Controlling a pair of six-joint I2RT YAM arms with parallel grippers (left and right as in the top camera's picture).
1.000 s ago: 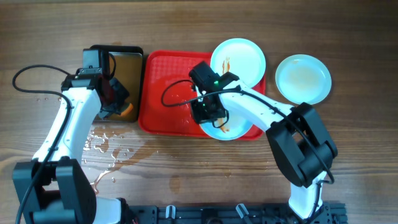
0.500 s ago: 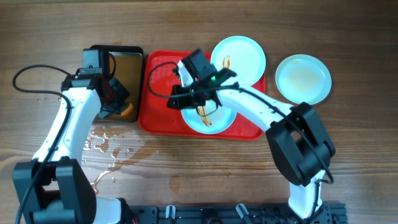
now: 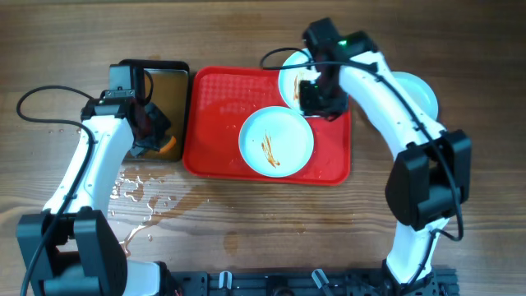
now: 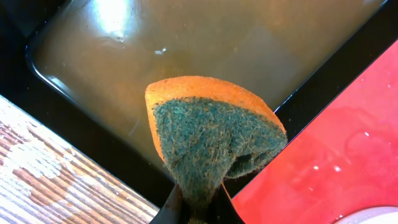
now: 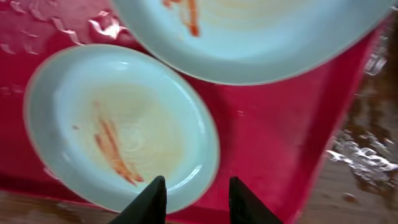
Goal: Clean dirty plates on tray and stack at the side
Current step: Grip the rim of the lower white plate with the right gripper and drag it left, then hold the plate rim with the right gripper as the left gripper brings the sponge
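Streaked plate (image 3: 276, 141) sat centre of tray (image 3: 212, 107); my right fingers (image 5: 149, 202) were parted and empty, left fingers (image 4: 171, 213) pinched sponge (image 4: 211, 140). I judged scrubbing next.

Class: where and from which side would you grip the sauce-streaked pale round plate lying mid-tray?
The streaked plate lies flat, so probably pinch its raised rim from above where it faces the red plastic tray's bare half; a second plate crowds the opposite edge.

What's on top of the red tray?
Two sauce-streaked plates on the tray: one near the front edge, one at the far right corner, partly hidden under the right arm.
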